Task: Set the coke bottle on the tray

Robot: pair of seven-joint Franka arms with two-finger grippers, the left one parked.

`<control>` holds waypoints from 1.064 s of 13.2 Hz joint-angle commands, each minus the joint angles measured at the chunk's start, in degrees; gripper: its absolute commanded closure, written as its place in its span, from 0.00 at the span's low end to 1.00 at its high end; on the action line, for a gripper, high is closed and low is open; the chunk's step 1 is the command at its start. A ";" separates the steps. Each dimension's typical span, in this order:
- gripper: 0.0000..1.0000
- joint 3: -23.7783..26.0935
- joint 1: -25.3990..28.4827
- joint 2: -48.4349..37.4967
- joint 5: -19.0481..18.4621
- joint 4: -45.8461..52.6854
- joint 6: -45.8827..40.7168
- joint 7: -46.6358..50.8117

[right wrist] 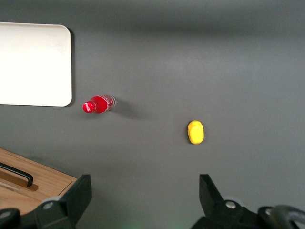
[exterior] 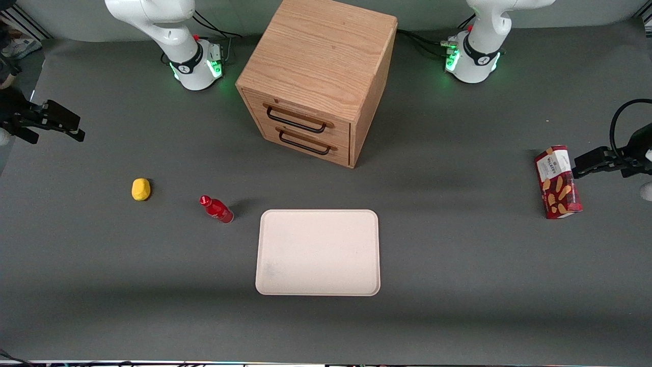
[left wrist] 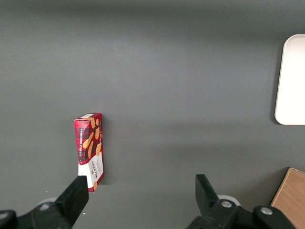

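- The coke bottle (exterior: 216,209) stands on the grey table (exterior: 458,265), just beside the tray (exterior: 318,252), toward the working arm's end; it is apart from the tray rim.
- The tray is flat and pale cream, and nothing lies in it.
- A small yellow lump (exterior: 141,189) lies on the table near the bottle, closer to the working arm's end.
- The wooden two-drawer cabinet (exterior: 318,76) stands farther from the front camera than the tray; both drawers are closed.
- A red snack box (exterior: 558,182) with biscuit pictures lies toward the parked arm's end; its label is too small to read.
- The gripper (right wrist: 143,193) hangs above the table near the yellow lump, fingers wide apart, holding nothing.
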 commanded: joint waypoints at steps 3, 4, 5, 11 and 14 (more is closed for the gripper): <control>0.00 -0.09 0.19 -0.65 0.12 -0.71 0.24 -0.18; 0.00 -0.09 0.19 -0.65 0.12 -0.71 0.24 -0.26; 0.00 -0.09 0.19 -0.65 0.03 -0.71 0.33 -0.53; 0.00 0.00 0.37 -0.65 0.03 -0.71 -0.02 -0.88; 0.00 -0.09 2.56 1.62 0.20 1.56 0.41 0.26</control>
